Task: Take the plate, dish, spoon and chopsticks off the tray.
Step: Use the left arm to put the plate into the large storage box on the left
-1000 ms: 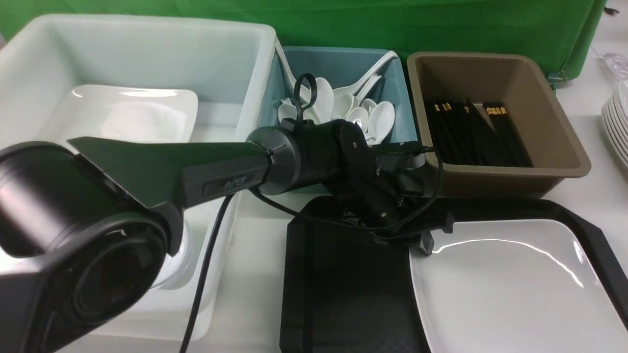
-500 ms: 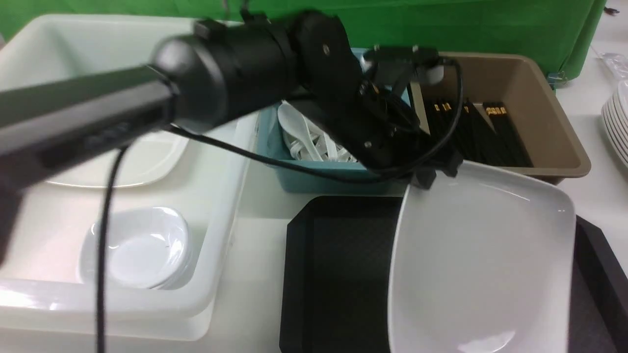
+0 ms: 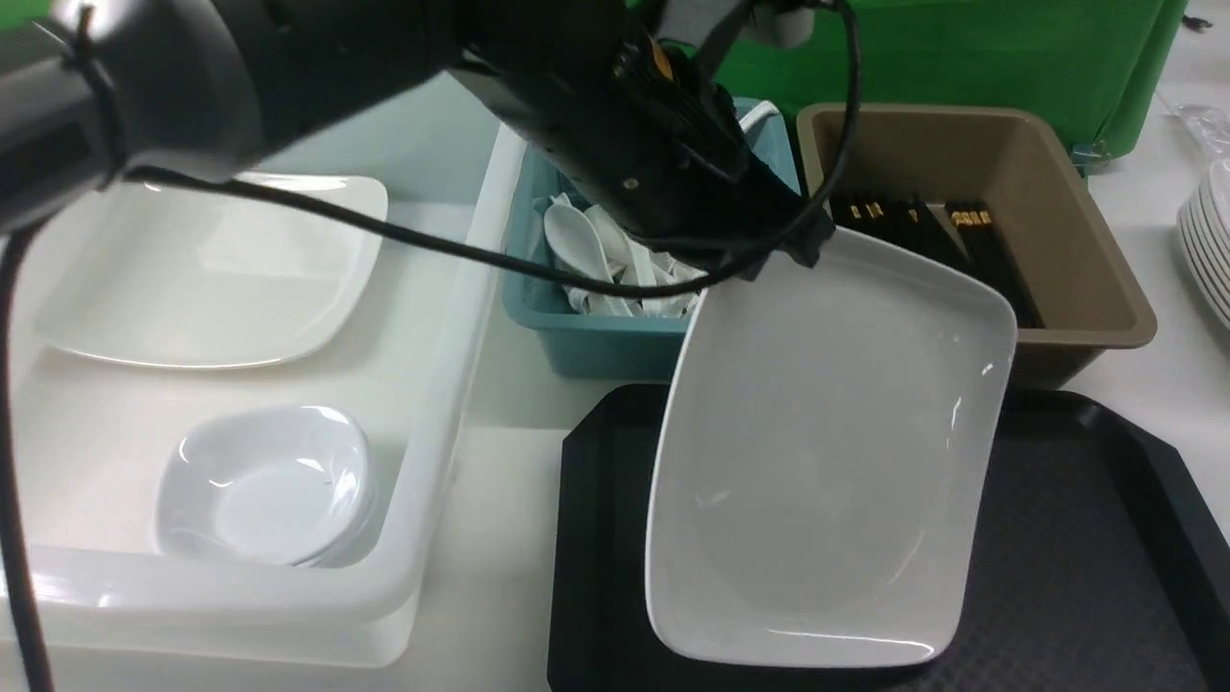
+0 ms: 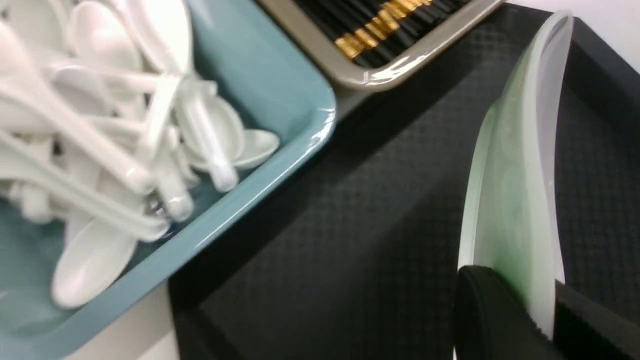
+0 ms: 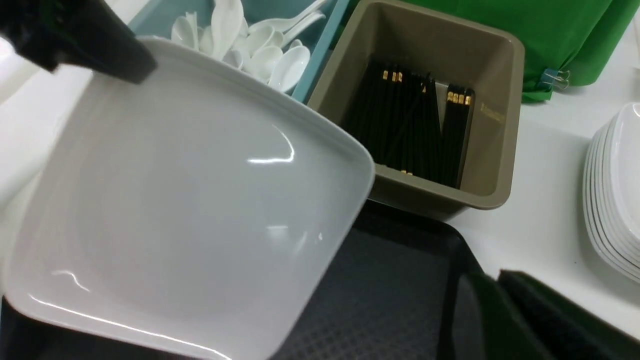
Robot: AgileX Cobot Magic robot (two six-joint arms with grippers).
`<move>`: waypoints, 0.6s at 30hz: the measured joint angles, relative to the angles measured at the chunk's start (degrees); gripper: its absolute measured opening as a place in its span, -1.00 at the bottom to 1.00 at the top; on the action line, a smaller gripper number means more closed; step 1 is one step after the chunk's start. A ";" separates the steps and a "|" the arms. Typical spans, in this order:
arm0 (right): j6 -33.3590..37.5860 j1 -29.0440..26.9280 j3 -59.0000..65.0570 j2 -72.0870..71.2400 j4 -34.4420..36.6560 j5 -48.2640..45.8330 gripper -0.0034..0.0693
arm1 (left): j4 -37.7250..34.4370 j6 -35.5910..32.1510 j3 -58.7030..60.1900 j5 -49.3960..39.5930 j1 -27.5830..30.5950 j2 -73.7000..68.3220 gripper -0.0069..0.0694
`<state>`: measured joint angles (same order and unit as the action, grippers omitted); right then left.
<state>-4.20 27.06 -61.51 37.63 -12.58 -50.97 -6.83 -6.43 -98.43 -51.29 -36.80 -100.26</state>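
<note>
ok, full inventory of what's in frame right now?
plate: one, white, tilted above the tray
tray: one, black, front right
white bin: one, left; holds second plate and stacked small dishes
teal bin: one, back centre; many white spoons
brown bin: one, back right; many black chopsticks
plate stack: one, white, far right
left gripper: black, shut on plate's far rim
right gripper: black, slightly open, empty, wrist view only

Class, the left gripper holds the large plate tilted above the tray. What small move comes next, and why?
Probably swing the plate leftward toward the white bin: the left gripper grips its far corner, it hangs tilted over the tray, and a matching plate lies in that bin.
</note>
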 joint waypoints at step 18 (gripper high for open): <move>0.00 0.00 0.00 0.00 0.00 0.00 -0.70 | -14.98 -0.08 -6.65 -4.94 36.61 10.20 -0.77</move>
<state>-4.20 27.06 -61.51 37.63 -12.58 -50.97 -21.81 -6.51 -105.08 -56.23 -0.20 -90.06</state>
